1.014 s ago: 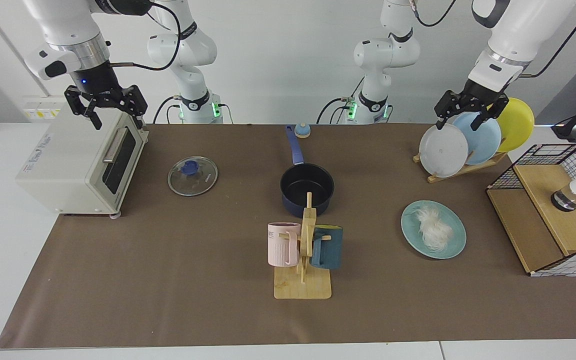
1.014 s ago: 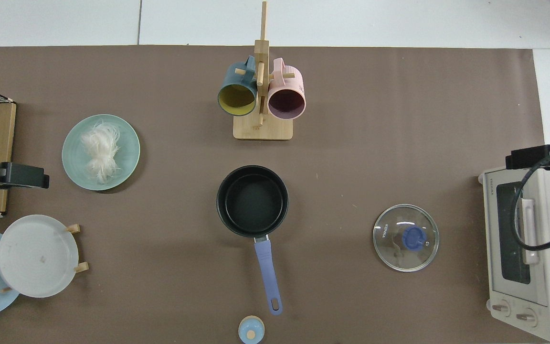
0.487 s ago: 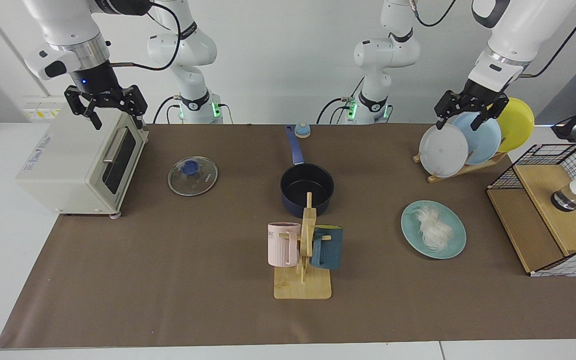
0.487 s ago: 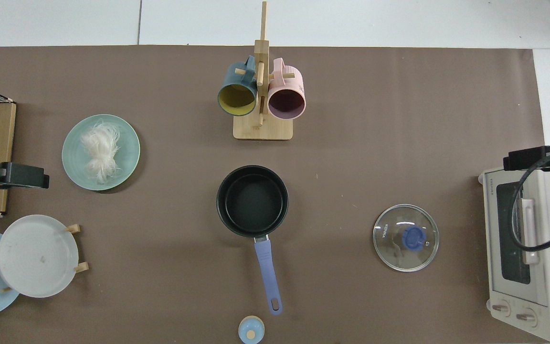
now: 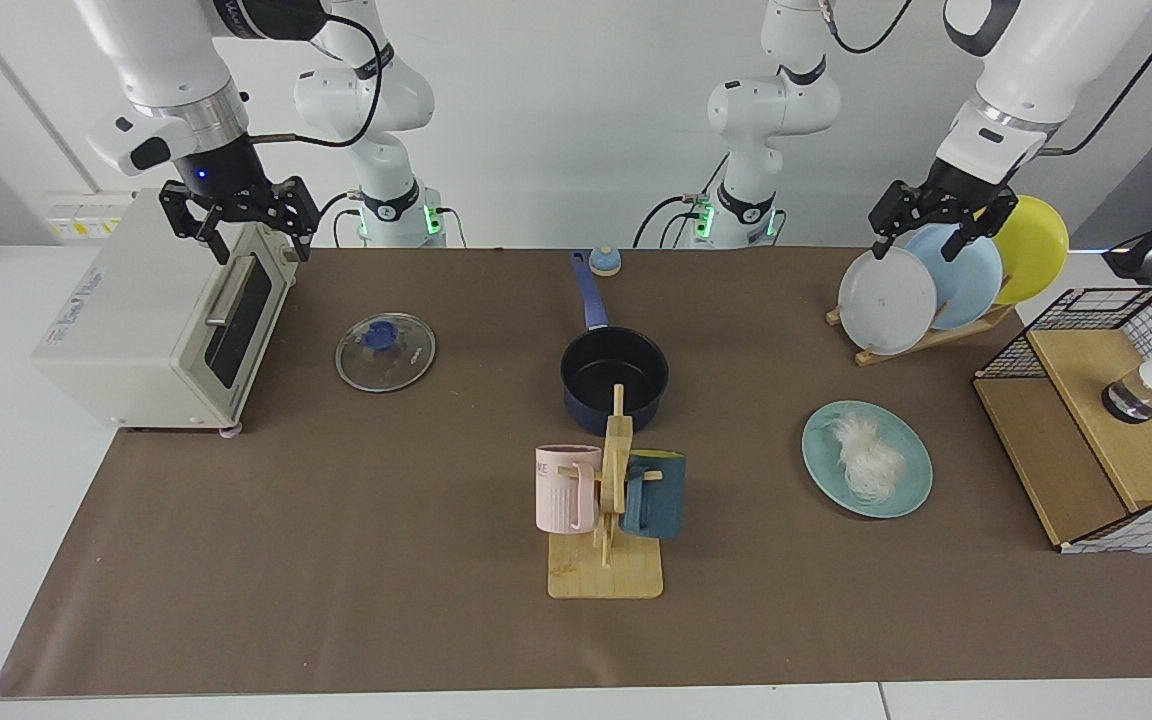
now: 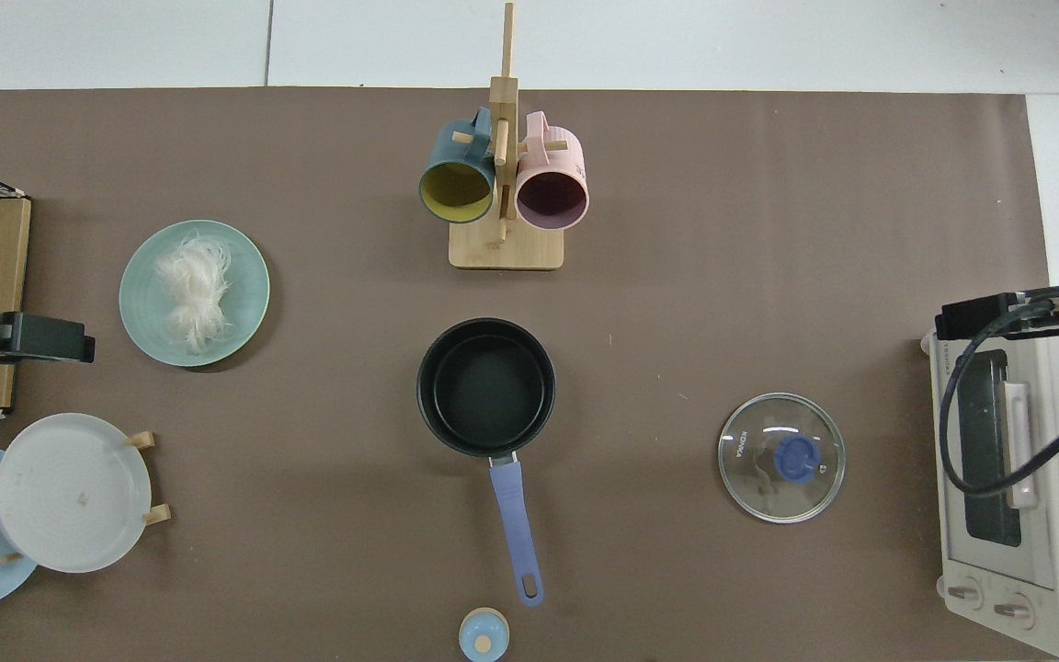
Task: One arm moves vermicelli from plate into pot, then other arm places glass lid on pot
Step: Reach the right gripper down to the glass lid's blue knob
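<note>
The vermicelli [image 5: 868,458] [image 6: 187,285] lies as a white tangle on the teal plate [image 5: 914,492] [image 6: 249,308]. Mid-table stands the dark navy pot [image 5: 614,378] [image 6: 485,386], empty, its blue handle pointing toward the arm bases. The glass lid [image 5: 386,352] [image 6: 781,457] with its blue knob lies flat on the mat. My right gripper [image 5: 254,243] [image 6: 980,317] hangs open and empty above the toaster's top edge, apart from the lid. High over the plate rack, my left gripper [image 5: 921,243] [image 6: 24,336] is open and empty, well back from the teal plate.
A white toaster oven [image 5: 136,320] stands beside the lid. A wooden mug rack [image 5: 608,500] with a pink and a dark blue mug stands just in front of the pot. A plate rack [image 5: 921,290], a wire-sided wooden box [image 5: 1096,420] and a small blue knob [image 5: 604,262] line the edges.
My right gripper has shifted sideways over the toaster toward the table's middle. The left arm, vermicelli, pot and lid have not moved.
</note>
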`<state>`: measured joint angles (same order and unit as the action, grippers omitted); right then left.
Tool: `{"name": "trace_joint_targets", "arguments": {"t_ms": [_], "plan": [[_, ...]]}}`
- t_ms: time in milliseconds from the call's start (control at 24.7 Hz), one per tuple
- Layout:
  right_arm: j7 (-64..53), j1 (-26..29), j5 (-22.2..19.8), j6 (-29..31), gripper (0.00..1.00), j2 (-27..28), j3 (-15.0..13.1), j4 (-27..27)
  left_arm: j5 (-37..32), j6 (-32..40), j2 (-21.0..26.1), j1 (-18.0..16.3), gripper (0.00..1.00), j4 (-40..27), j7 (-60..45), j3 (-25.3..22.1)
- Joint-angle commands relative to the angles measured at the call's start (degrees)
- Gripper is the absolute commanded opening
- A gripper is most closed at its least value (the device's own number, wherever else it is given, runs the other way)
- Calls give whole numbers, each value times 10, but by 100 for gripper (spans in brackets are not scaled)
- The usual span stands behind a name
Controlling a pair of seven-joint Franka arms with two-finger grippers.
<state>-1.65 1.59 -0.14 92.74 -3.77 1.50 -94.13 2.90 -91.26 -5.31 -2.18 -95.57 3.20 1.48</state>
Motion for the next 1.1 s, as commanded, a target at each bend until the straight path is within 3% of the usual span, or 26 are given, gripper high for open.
{"name": "trace_joint_targets", "arguments": {"t_ms": [0, 243, 608, 1055], "plan": [[-9, 1, 8, 2, 100, -9, 1, -33, -12, 6, 1, 6, 100, 9, 2, -3], [-1, -9, 9, 9, 100, -9, 2, -76, -12, 6, 2, 6, 100, 9, 2, -3], [14, -26, 9, 67, 100, -21, 2, -169, -12, 6, 1, 6, 100, 9, 1, -3], [53, -35, 9, 196, 100, -46, 2, -304, -12, 6, 1, 6, 100, 9, 2, -3]]}}
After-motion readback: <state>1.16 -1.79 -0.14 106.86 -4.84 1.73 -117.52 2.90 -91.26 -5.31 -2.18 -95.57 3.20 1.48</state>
